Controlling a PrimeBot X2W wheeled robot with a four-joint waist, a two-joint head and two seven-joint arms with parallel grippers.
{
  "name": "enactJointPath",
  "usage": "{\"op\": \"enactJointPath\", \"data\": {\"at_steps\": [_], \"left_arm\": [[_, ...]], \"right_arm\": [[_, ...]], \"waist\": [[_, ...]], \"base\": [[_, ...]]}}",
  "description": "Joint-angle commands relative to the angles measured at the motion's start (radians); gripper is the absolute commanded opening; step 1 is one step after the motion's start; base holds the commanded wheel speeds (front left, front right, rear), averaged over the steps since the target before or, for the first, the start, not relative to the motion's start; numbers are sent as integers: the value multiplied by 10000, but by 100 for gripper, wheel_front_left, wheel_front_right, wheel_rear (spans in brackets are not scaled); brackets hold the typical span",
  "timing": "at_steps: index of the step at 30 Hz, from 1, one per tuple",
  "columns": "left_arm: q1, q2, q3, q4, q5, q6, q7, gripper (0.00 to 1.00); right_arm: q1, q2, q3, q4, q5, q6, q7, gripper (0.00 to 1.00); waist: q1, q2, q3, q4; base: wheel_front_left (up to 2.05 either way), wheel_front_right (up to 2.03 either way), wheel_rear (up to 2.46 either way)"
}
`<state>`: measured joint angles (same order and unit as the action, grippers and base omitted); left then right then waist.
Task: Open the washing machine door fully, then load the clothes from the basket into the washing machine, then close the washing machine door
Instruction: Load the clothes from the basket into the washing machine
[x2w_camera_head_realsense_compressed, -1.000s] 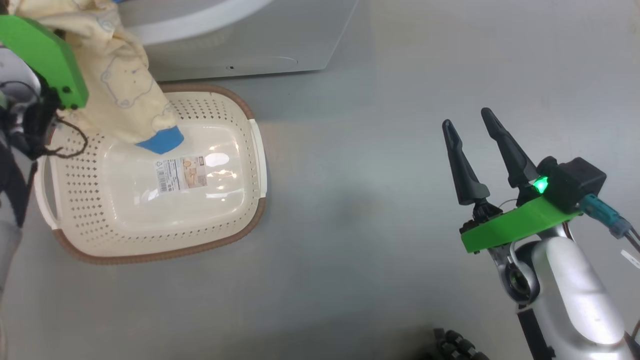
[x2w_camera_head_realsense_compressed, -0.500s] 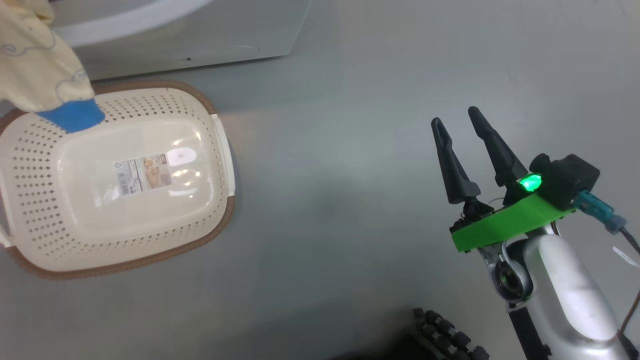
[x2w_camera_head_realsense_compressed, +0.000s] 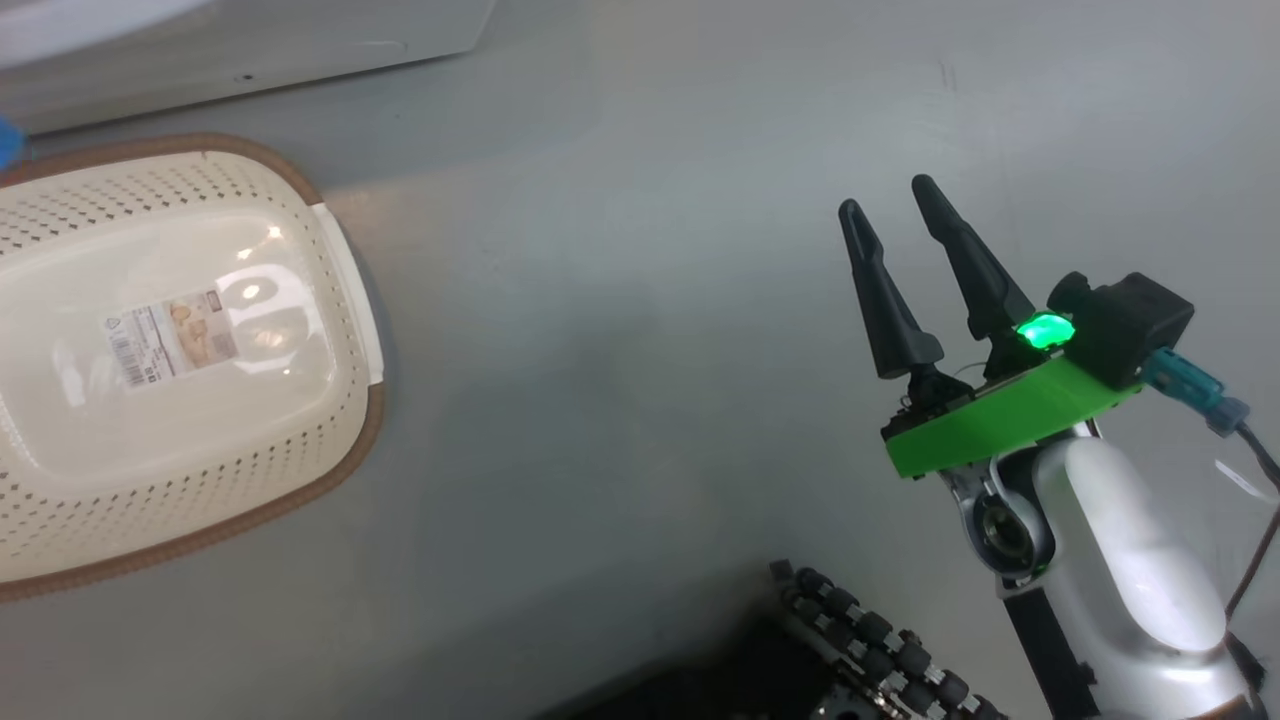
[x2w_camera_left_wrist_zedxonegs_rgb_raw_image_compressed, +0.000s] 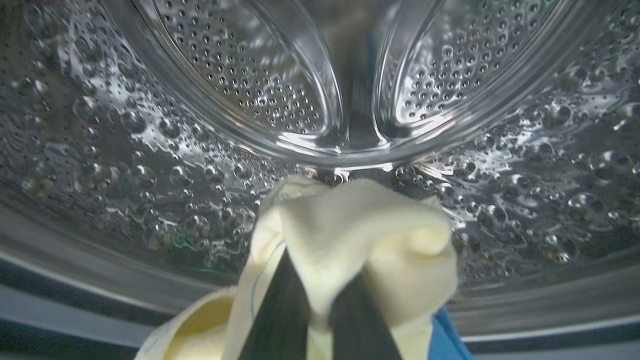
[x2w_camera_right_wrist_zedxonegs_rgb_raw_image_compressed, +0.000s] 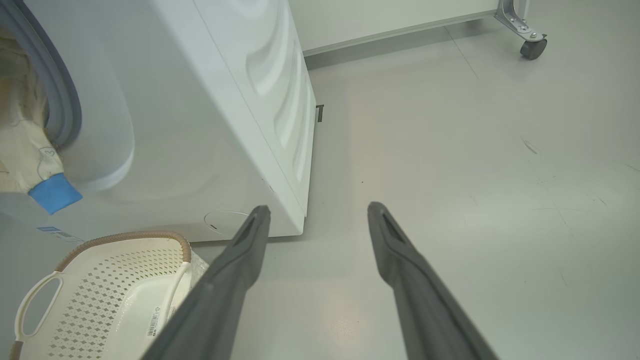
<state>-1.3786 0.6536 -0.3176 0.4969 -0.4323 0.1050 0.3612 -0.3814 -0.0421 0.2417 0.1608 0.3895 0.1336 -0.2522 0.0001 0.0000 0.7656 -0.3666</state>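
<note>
The pale yellow clothes (x2w_camera_left_wrist_zedxonegs_rgb_raw_image_compressed: 350, 235) bunch between my left gripper (x2w_camera_left_wrist_zedxonegs_rgb_raw_image_compressed: 320, 280) fingers, shut on the fabric just inside the steel drum (x2w_camera_left_wrist_zedxonegs_rgb_raw_image_compressed: 240, 75) of the washing machine (x2w_camera_right_wrist_zedxonegs_rgb_raw_image_compressed: 200, 125). In the right wrist view the clothes (x2w_camera_right_wrist_zedxonegs_rgb_raw_image_compressed: 25, 145) hang over the grey gasket (x2w_camera_right_wrist_zedxonegs_rgb_raw_image_compressed: 62, 100), a blue trim piece (x2w_camera_right_wrist_zedxonegs_rgb_raw_image_compressed: 55, 193) dangling below. The cream basket (x2w_camera_head_realsense_compressed: 330, 420) lies on the floor with nothing in it, its sticker (x2w_camera_head_realsense_compressed: 170, 335) showing. My right gripper (x2w_camera_head_realsense_compressed: 886, 194) hovers open over bare floor to the basket's right. The washing machine door is out of view.
The washer's white base (x2w_camera_head_realsense_compressed: 300, 50) stands just beyond the basket (x2w_camera_right_wrist_zedxonegs_rgb_raw_image_compressed: 130, 236). A dark ribbed part of my base (x2w_camera_head_realsense_compressed: 870, 650) sits at the bottom of the head view. A caster wheel (x2w_camera_right_wrist_zedxonegs_rgb_raw_image_compressed: 530, 47) stands far off on the grey floor (x2w_camera_right_wrist_zedxonegs_rgb_raw_image_compressed: 475, 175).
The head camera has turned, shifting the basket leftward in the picture. The clothes in my left gripper have nearly left that view at the upper left. My right gripper stays open.
</note>
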Motion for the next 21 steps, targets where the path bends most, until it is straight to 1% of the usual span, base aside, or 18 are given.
{"op": "enactJointPath", "data": {"at_steps": [1, 5, 9, 13, 19, 21], "left_arm": [[-582, 572, 337, -299, 190, -56, -306, 0], [-1336, 449, 302, 338, 549, -117, -1791, 0], [-2189, 424, 147, 1027, 928, -191, -2687, 0], [-3053, 205, 123, 1520, 1084, -192, -3622, 0], [-3767, -41, 84, 1989, 1213, -253, -5094, 0], [-3827, -111, -9, 2275, 1237, -328, -5214, 0]], "right_arm": [[95, -81, 177, -288, 93, -29, -95, 100], [35, -81, 301, -282, 213, -29, -95, 100], [-17, -81, 425, -284, 341, -29, -95, 100], [-34, -81, 492, -250, 465, -29, -95, 100], [-73, -81, 550, -255, 595, -29, -95, 100], [-70, -81, 559, -259, 621, -29, -95, 100]], "waist": [[-1, 0, 145, -116], [-1, 0, 337, -268], [-1, 0, 507, -455], [-1, 0, 694, -593], [-1, 0, 896, -699], [-1, 0, 931, -677]], "base": [[0, 0, 0], [0, 0, 0], [0, 0, 0], [0, 0, 0], [0, 0, 0], [0, 0, 0]]}}
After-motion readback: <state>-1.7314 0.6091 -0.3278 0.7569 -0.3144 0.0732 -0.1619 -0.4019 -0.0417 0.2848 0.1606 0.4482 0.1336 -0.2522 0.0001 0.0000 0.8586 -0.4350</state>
